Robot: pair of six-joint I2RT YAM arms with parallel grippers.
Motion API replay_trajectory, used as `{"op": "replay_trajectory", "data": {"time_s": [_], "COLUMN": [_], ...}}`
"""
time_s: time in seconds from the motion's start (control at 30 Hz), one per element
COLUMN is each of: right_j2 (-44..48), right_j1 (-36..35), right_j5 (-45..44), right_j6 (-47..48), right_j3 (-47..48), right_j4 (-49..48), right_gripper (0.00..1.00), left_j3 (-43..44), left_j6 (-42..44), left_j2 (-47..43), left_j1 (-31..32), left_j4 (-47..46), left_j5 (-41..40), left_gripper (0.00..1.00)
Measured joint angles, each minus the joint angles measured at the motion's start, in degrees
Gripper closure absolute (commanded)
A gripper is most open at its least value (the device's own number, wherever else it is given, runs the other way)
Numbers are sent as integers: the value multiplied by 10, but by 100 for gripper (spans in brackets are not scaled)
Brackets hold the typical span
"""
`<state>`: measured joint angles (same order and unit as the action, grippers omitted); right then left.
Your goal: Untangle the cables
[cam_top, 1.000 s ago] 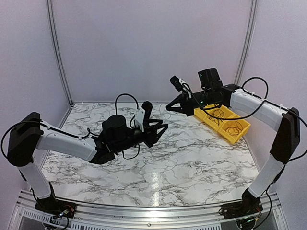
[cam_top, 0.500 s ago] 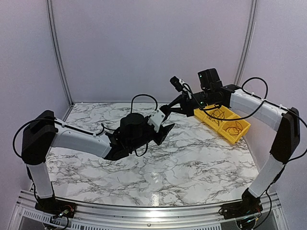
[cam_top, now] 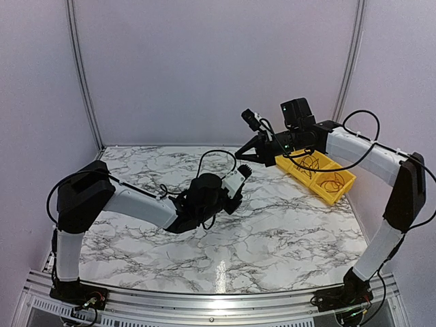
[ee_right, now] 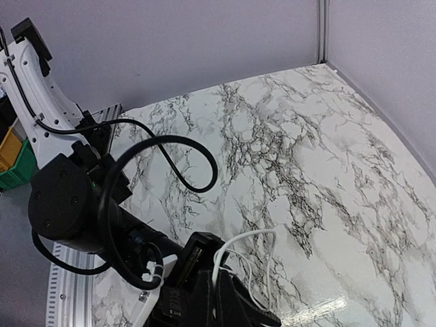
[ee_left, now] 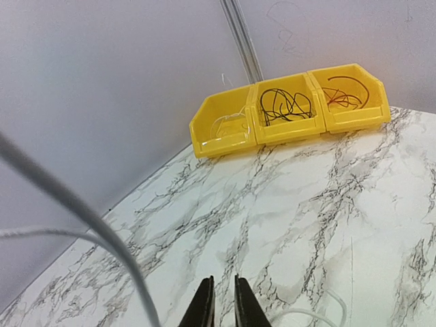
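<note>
Table top point(cam_top: 272, 231): marble-pattern, smooth, glossy, light glare. Bins point(ee_left: 225, 139): yellow plastic, smooth, slight sheen. Cables point(ee_left: 286, 105): sheath possibly plastic, matt. Arm shells point(cam_top: 139, 204): white smooth plastic. Rail point(cam_top: 204, 300): bare brushed metal.

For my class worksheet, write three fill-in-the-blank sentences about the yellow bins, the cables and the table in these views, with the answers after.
1. There are ___ yellow bins standing in a row.
2. The black cables lie in the ___ bin of the row.
3. The bins stand on a table with a white ___ pattern.
Missing words: three; middle; marble.
</note>
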<state>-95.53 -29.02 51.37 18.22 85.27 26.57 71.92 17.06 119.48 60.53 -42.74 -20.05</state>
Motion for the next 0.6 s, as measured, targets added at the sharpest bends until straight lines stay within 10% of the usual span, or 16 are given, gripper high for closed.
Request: {"op": "replay_trajectory", "data": {"time_s": [0.6], "right_j2": [52], "right_j1": [5], "right_j5": [45], "right_j6": [-28], "right_j3": [7], "right_j4": [3], "right_gripper": [100], "left_j3": [-98], "left_j6": [-78], "left_j2": [35], "left_j1": [4], "left_j4": [-46], "left_j5": [0], "left_gripper": [93]}}
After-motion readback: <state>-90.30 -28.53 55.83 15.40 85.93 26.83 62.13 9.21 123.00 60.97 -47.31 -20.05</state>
